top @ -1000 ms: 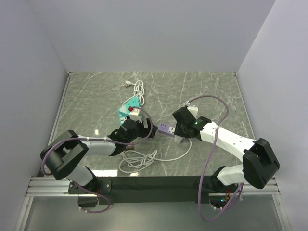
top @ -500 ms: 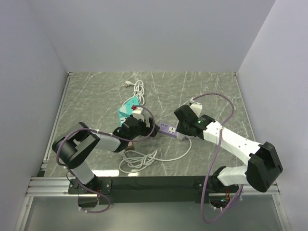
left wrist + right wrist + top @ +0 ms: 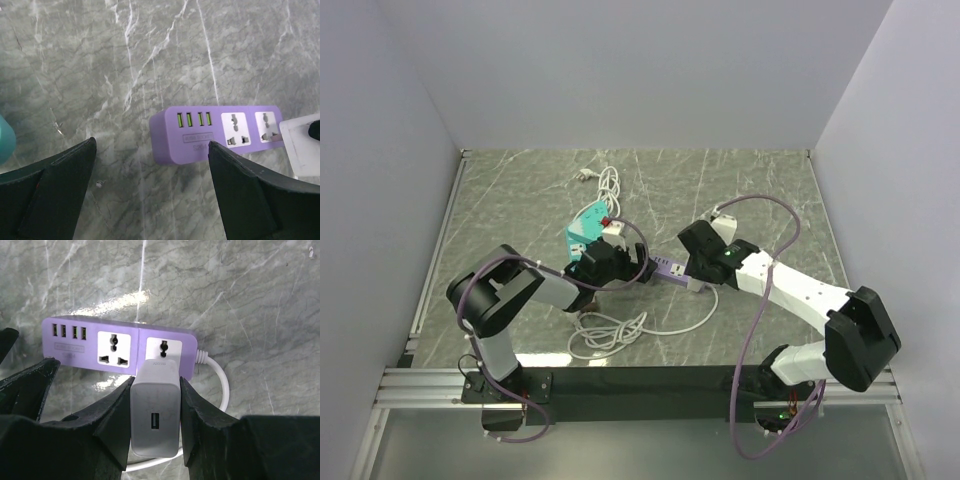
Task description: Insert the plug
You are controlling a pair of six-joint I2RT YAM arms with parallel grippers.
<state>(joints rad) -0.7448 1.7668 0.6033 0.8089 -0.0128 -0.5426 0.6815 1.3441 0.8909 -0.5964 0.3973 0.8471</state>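
The right gripper (image 3: 156, 390) clamps the plug (image 3: 155, 420) by its flat sides, with the USB port facing the wrist camera. The plug's leading edge overlaps the end socket of the purple power strip (image 3: 90, 347) at 12 o'clock; its prongs are hidden. The left gripper (image 3: 152, 145) is spread wide and grasps nothing, the strip's USB end between its fingers. From above, a teal strip (image 3: 578, 232) lies at 11 o'clock of the left gripper and a coiled white cable (image 3: 610, 332) at 6 o'clock, on the marble table (image 3: 760, 180).

Lab booth: white walls (image 3: 640, 70), marbled tabletop (image 3: 510, 200)
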